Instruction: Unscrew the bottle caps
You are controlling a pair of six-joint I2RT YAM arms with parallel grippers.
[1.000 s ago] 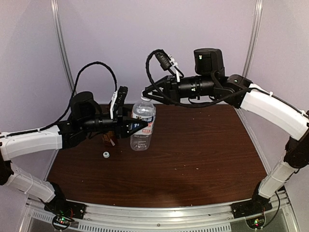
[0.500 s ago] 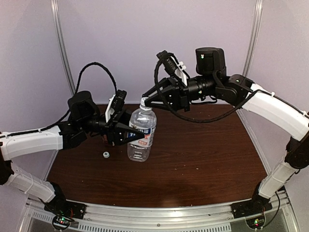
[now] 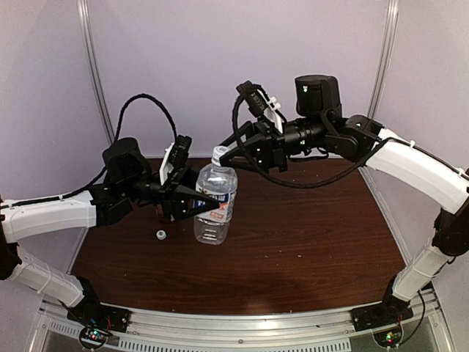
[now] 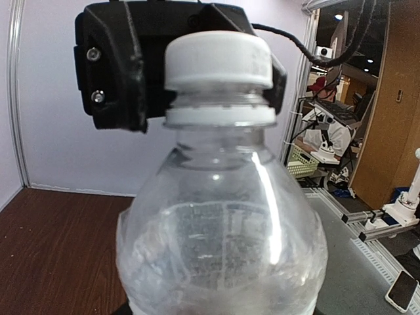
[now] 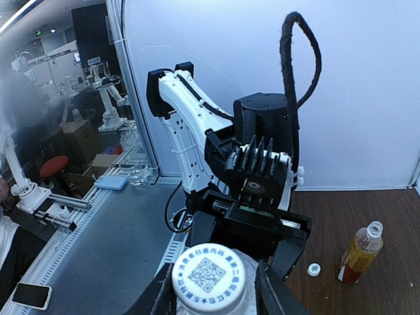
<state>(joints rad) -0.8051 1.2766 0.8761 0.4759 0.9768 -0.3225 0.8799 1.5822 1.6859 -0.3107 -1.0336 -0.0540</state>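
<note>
So far, one loose cap [image 3: 160, 235] is lying on the desk [image 3: 308, 235] near the open brown bottle [image 5: 359, 252], so that half is looking done. The left tool [image 3: 207, 199] is clamping the clear bottle [image 3: 212, 220] by its body. The right tool [image 3: 226, 155] is straddling its white cap [image 5: 209, 277] with jaws slightly apart, and that cap is still sitting on the neck.

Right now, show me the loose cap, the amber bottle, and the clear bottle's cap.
loose cap [image 3: 160, 235], top view, its centre
amber bottle [image 5: 358, 258], right wrist view, its body
clear bottle's cap [image 4: 218, 60], left wrist view, its side
</note>
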